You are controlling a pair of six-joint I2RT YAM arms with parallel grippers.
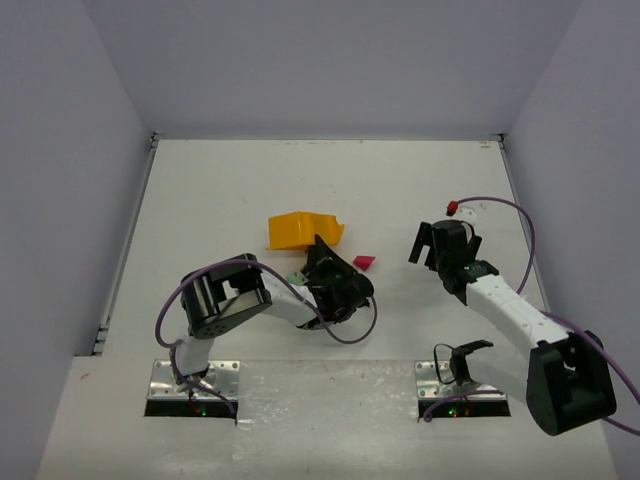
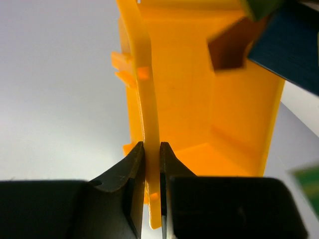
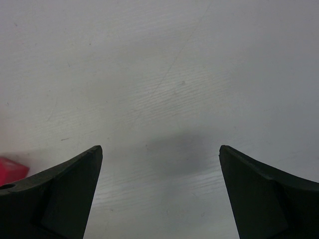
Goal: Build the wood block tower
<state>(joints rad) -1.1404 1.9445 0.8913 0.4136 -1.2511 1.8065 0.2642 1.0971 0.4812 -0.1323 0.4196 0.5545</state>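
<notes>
My left gripper is shut on the side wall of a yellow plastic bin, and the thin wall sits pinched between the jaws. The left wrist view looks into the bin, with a brown block and a blue block at the top right. A magenta block lies on the table right of the bin. A green block lies beside the left arm. My right gripper hangs open over bare table, holding nothing. No stacked wood block tower shows in any view.
White walls close off the table's left, back and right sides. A small red part on the right arm's cable sits behind the right gripper. A blurred red patch shows at the left edge of the right wrist view.
</notes>
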